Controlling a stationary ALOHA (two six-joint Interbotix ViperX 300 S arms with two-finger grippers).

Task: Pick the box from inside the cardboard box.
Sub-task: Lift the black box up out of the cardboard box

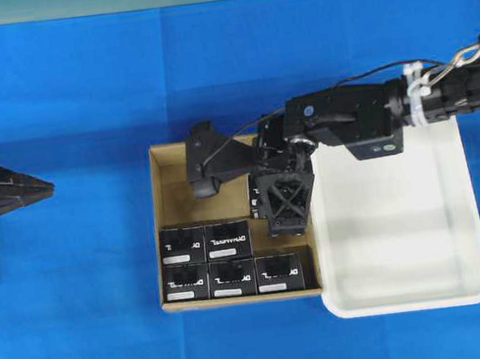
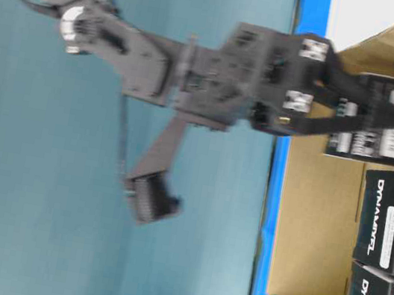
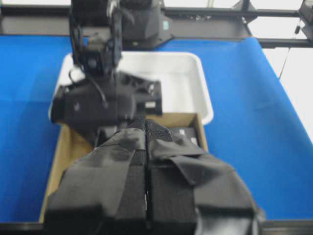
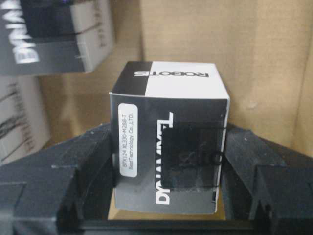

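Now the right claw [image 4: 168, 196] is straddling the box [image 4: 168, 142], fingers at both sides, grip unconfirmed, at the cardboard box's [image 1: 169, 233] right middle in the overhead view; judging by this, next comes squeezing firmly, then lifting straight up.

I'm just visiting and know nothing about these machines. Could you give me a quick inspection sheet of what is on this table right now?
Surface: blue table, bare around the containers.
Job's things: brown cardboard box holding small black boxes; five lie in two rows, and one more, the box, sits between the right pincer's fingers.
Clutter: white plastic tray beside the cardboard box on its right, nothing seen in it.
Grippers: right pincer reaches down into the cardboard box, a finger on each side of the box, contact not clear; left pincer is shut and parked at the left edge.
Cables: black cable along the right arm, tied with white ties.
Surroundings: teal wall behind the table.
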